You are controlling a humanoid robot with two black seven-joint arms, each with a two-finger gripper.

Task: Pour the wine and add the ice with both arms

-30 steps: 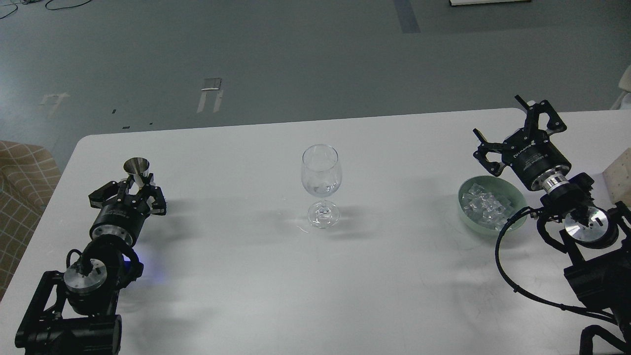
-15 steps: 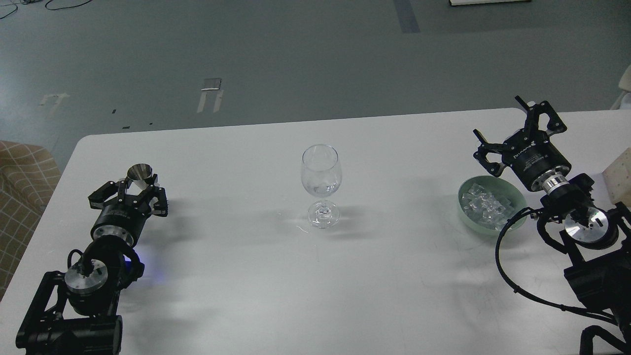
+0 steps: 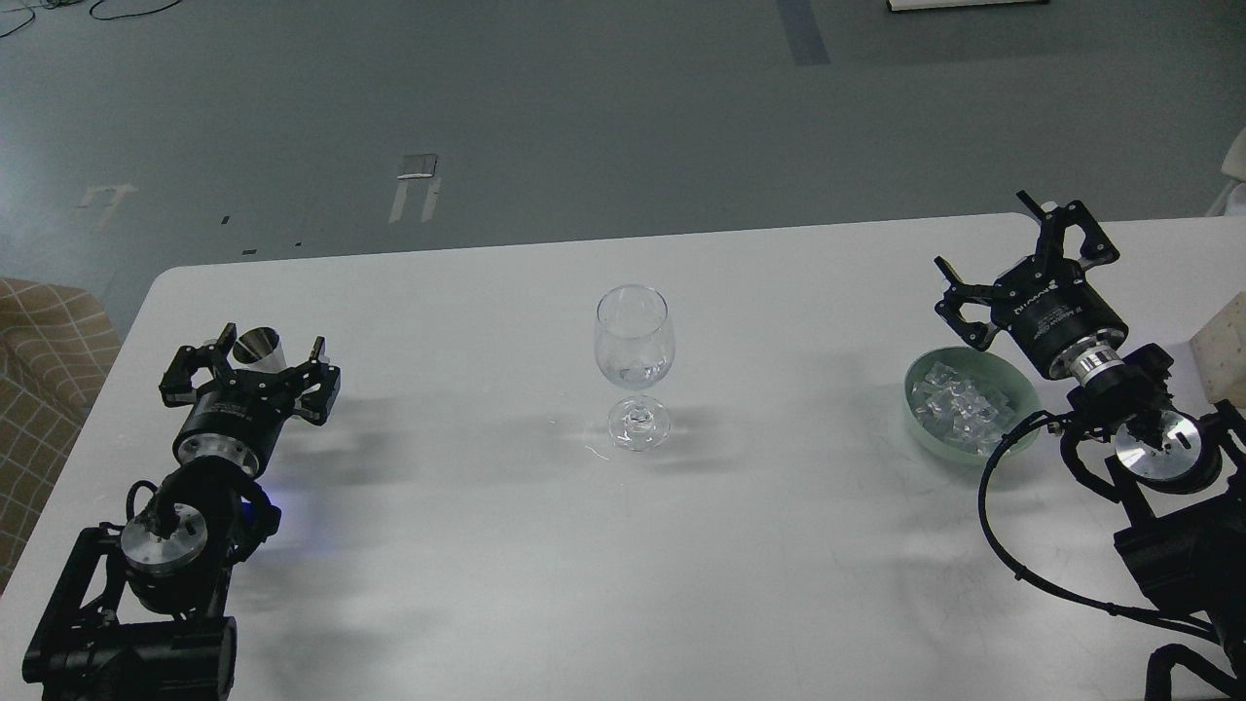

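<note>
White table (image 3: 487,545), grey floor behind. Left gripper (image 3: 255,352) just spread wide, let go of steel cup (image 3: 257,345) on table, so pour looks done: wine (image 3: 635,373) in glass (image 3: 634,364). Right gripper (image 3: 1012,258) wide, empty, beside ice (image 3: 959,399) in green bowl (image 3: 1017,385). Ice next.

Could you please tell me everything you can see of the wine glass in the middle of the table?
The wine glass is clear and stemmed, with a rounded bowl, a short stem and a round foot. It stands upright near the middle of the white table, casting faint shadows to both sides. A little clear liquid seems to sit low in the bowl. Nothing touches it but the table: the left gripper and the right gripper are both well away from it.
</note>
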